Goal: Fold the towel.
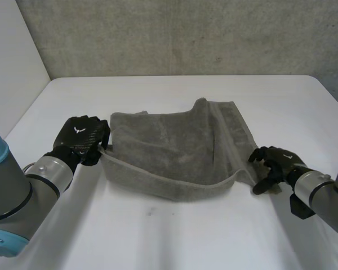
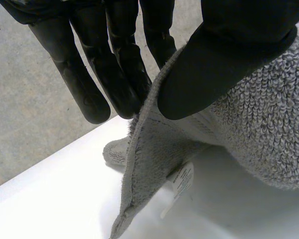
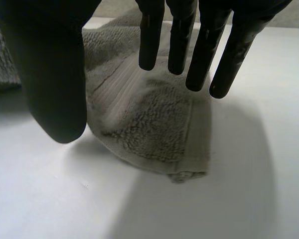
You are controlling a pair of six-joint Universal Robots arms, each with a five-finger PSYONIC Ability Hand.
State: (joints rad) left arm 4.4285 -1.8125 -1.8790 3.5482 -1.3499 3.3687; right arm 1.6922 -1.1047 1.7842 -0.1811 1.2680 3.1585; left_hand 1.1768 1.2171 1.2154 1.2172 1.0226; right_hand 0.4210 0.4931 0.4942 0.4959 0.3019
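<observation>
At the left hand (image 2: 224, 64), an edge of the towel (image 1: 174, 149) is pinched between the thumb and straight fingers, close to the corner carrying the sewn label (image 2: 182, 180). That edge is raised off the table (image 1: 174, 236). The right hand (image 3: 50, 79) is open, with thumb and fingers spread above the opposite near corner, which lies doubled on the table and is not gripped. The towel is spread, rumpled, between both hands. It is judged soft, light and limp, with a grippy pile. Sagging is to be expected, so hold should be taken at the hemmed corners.
</observation>
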